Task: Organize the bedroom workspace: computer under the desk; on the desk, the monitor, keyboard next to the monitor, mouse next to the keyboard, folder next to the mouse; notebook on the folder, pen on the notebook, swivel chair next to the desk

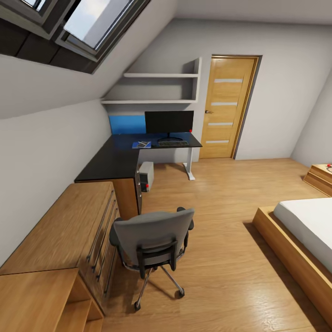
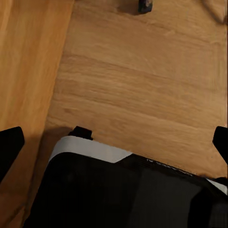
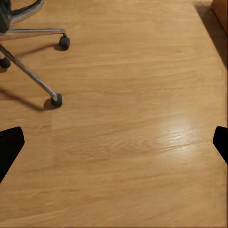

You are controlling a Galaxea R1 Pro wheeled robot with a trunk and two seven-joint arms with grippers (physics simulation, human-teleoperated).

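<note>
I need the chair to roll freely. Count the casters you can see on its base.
2 in the head view: one caster at the near left, one at the near right of the swivel chair. The seat likely hides the others.

This is an attic bedroom in a home. A bed (image 1: 308, 230) lies across the room from a sloped wall with skylights (image 1: 99, 20), beside a wooden door (image 1: 229, 106), wood floor (image 1: 221, 221) and a corner work surface (image 1: 115, 159).

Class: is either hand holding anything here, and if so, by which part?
Nothing is held. The left hand and right hand are both open, the right one over bare floor.
</note>
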